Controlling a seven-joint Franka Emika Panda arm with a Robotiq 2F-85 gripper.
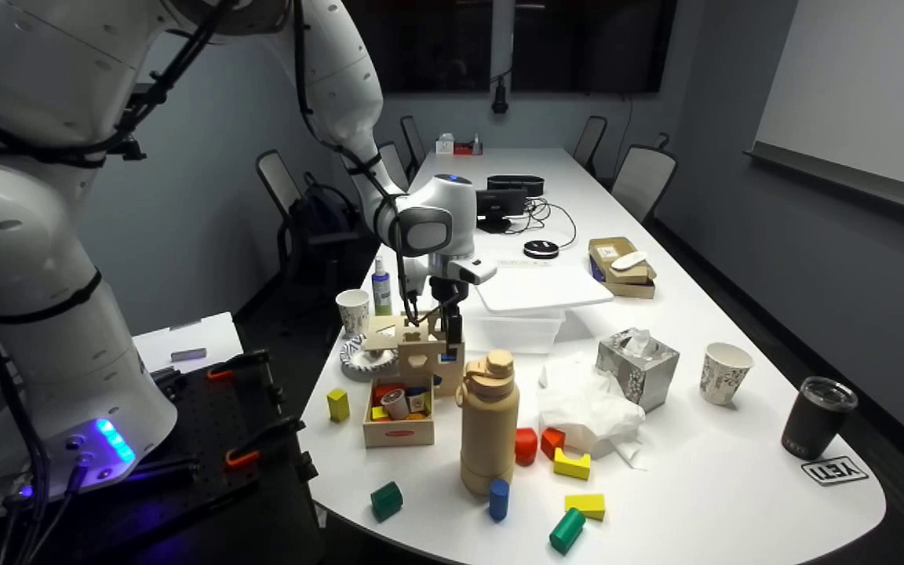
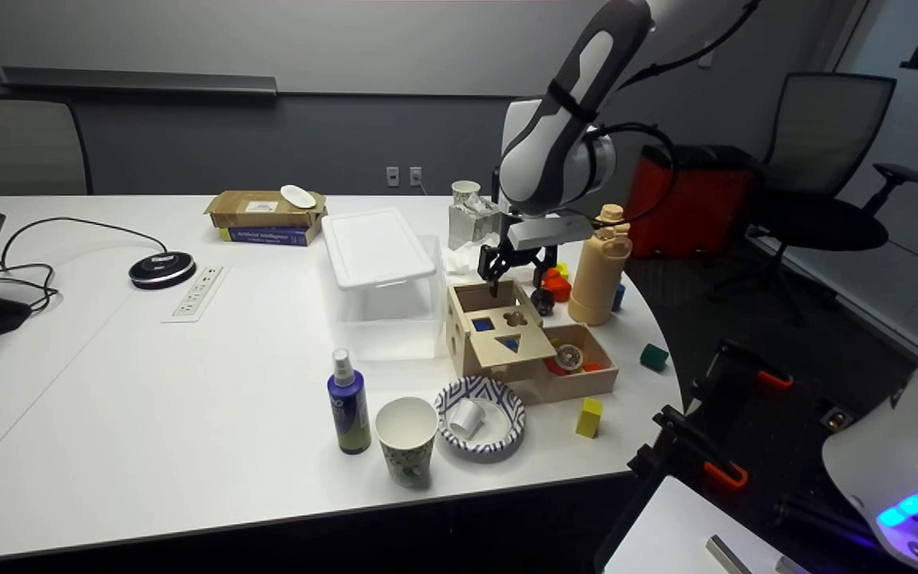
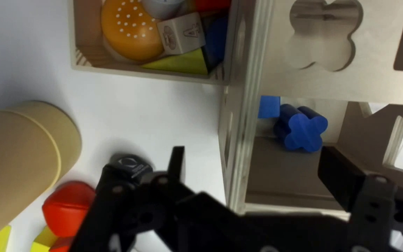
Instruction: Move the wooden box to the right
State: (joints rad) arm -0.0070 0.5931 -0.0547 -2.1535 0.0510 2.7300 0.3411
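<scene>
With the wooden shape-sorter box [image 2: 499, 332] on the tabletop [image 2: 252, 391] just beside the wooden toy tray [image 1: 421, 435], the step looks like readying a grasp: the hand [image 3: 253, 154], spread and holding nothing, straddles one wall [image 3: 245, 147] and should next pinch it before shifting the box right.

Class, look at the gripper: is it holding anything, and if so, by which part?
Nothing is held: in the wrist view, the gripper is open, with one wall of the wooden box showing between its fingers, apart from both.
</scene>
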